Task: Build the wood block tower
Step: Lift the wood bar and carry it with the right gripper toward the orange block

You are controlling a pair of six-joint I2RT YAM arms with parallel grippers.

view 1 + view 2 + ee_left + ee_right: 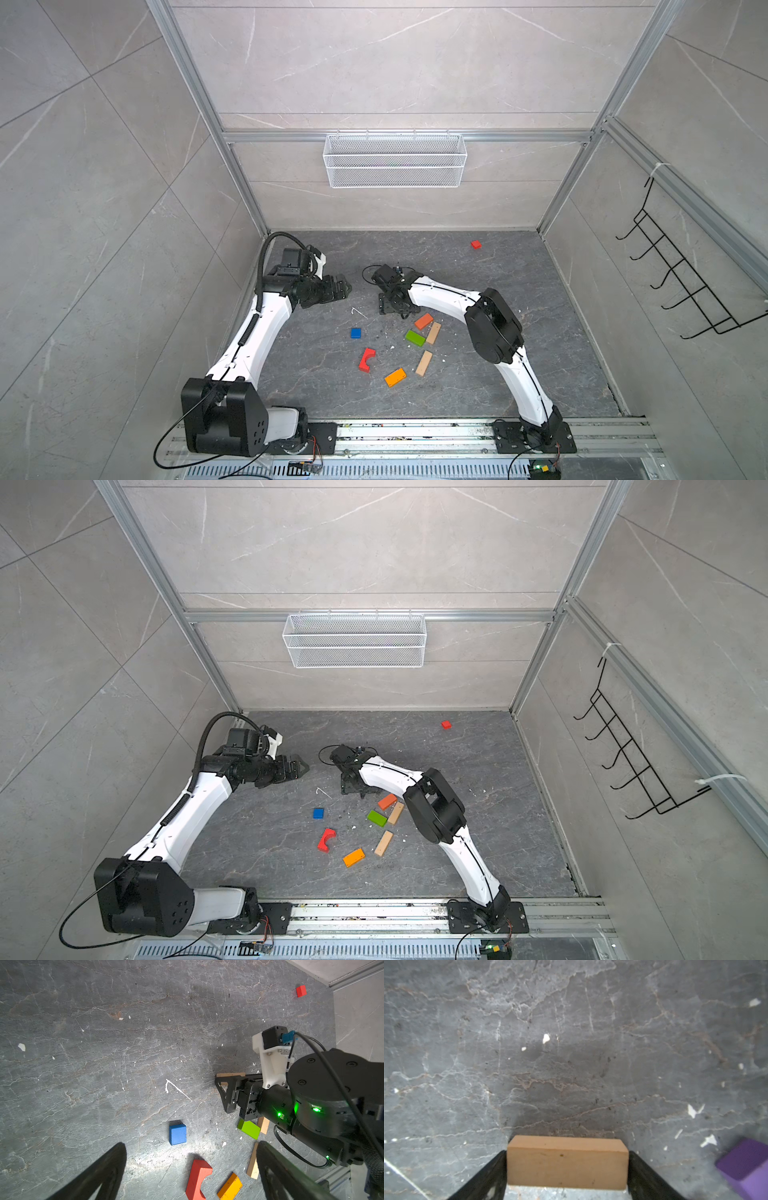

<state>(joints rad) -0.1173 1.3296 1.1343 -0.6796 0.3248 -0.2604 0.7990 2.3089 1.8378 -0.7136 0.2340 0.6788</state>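
Note:
No wood block tower stands; the blocks lie apart on the dark floor. My right gripper (388,305) (566,1167) is low at the floor's middle, its jaws against both ends of a tan wooden block (566,1163) set on edge. A purple block (745,1167) lies close beside it. An orange-red slab (424,321), a green slab (414,338) and two tan bars (433,333) (424,363) lie just in front of it. Further left are an orange block (395,377), a red arch (366,360) and a blue cube (355,333). My left gripper (344,289) (191,1145) hovers open and empty.
A small red cube (476,244) sits alone near the back right corner. A white wire basket (395,160) hangs on the back wall, and a black hook rack (681,282) hangs on the right wall. Both arm bases sit on the front rail (415,434).

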